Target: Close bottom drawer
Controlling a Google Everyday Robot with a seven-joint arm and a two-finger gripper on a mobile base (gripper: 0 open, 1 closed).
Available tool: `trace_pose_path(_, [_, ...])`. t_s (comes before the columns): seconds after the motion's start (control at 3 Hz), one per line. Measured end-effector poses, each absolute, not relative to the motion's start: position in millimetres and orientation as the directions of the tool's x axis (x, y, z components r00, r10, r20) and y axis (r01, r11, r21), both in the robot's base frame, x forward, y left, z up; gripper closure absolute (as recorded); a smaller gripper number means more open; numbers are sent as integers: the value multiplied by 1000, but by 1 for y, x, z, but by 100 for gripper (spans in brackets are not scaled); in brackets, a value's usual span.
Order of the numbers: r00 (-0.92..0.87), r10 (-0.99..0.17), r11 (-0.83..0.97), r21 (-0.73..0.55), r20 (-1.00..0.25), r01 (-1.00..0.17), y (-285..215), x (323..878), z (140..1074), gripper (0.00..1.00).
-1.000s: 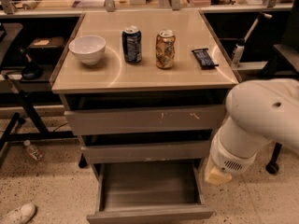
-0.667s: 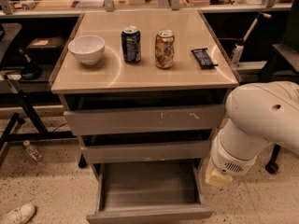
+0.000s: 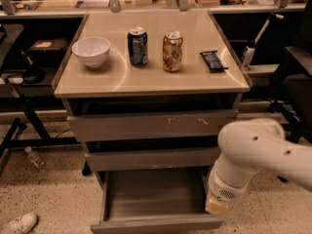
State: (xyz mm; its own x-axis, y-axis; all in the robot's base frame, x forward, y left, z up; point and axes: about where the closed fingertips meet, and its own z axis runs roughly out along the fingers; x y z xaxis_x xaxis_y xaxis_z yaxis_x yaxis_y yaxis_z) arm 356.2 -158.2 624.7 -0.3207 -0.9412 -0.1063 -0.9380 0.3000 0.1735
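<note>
The bottom drawer [image 3: 156, 223] is the lowest of three grey drawers in the tan-topped cabinet [image 3: 151, 82]. It stands pulled out, and its empty grey tray [image 3: 153, 191] shows. My white arm [image 3: 258, 147] reaches down from the right. My gripper [image 3: 216, 205] is at the arm's lower end, by the drawer's right front corner, its cream fingers showing below the white wrist. The middle drawer [image 3: 153, 159] and the scratched top drawer [image 3: 151, 125] stick out a little.
On the cabinet top stand a white bowl [image 3: 91, 50], a blue can [image 3: 138, 46], a gold can [image 3: 172, 51] and a dark snack bar [image 3: 213, 60]. A plastic bottle [image 3: 34, 157] and a white shoe [image 3: 19, 223] lie on the floor at left. Dark furniture stands on both sides.
My arm has come lower and slightly left, toward the bottom drawer's right front corner. The drawer itself has not moved.
</note>
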Motion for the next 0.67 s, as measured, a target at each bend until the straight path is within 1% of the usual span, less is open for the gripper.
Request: trace_pose_path(0.67, [-384, -920, 347, 302, -71, -888, -142, 339, 501, 100])
